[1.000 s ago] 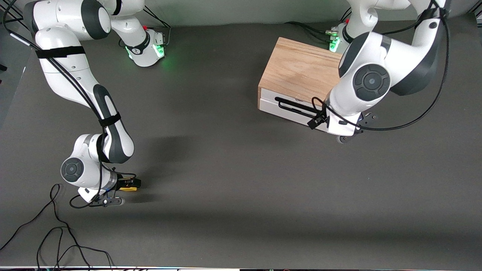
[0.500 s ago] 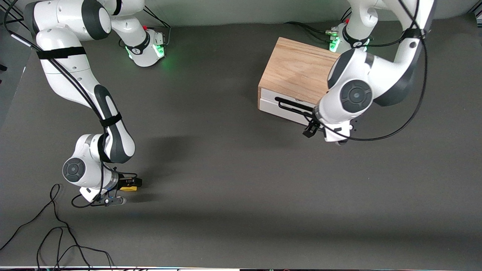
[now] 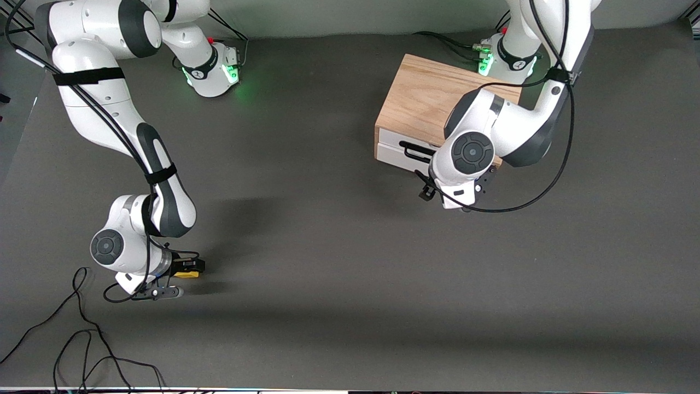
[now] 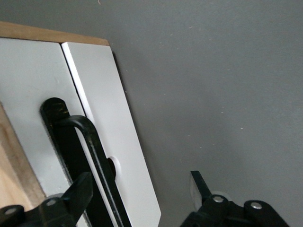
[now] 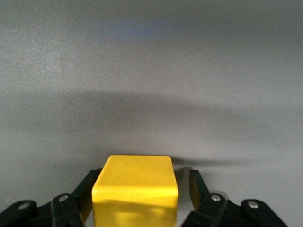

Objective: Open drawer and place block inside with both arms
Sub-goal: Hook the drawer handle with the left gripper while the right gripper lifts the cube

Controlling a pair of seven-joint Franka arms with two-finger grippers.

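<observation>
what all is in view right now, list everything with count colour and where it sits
wooden box: one, light wood, on the table toward the left arm's end
drawer: one, white front, in the box, looks shut
handle: one, black bar, on the drawer front
block: one, yellow, between the right hand's fingers
loose cables: a few, black, on the table toward the right arm's end, nearer the front camera than the block
table: one, dark grey
left hand: one, black, open, in front of the drawer at the handle
right hand: one, black, open around the block, low over the table toward the right arm's end
</observation>
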